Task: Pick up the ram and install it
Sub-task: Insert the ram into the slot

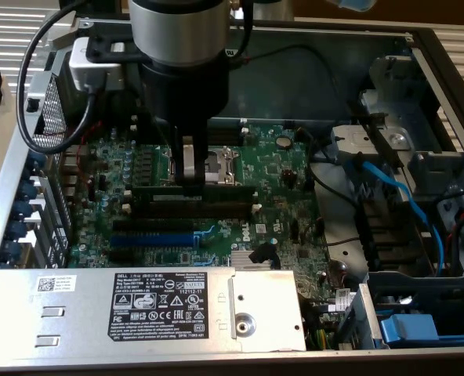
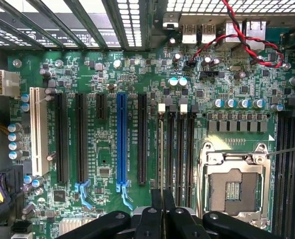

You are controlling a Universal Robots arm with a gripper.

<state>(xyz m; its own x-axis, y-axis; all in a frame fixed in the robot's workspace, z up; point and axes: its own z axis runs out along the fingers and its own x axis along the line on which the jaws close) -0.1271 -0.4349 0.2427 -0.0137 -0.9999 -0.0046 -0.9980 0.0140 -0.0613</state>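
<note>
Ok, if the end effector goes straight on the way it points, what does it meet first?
Probably the black slots beneath the end effector; the ram it seems to grip would touch first, though the gap is unclear.

Open CPU socket [image 2: 234,189] sits mid-motherboard [image 1: 287,168]. Toward the exterior view's bottom from it there's a blue slot [image 1: 150,239], and past that the labelled silver power supply [image 1: 138,305]. Off the socket's right side, blue cables [image 1: 396,196].

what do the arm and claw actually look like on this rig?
Arm: fat silver-grey cylindrical wrist over a black collar. A pale grey box is mounted on its side, and black cables loop off it. Claw: narrow grey metal fingers, and black linkages with round pivot bolts in the wrist view.
</note>
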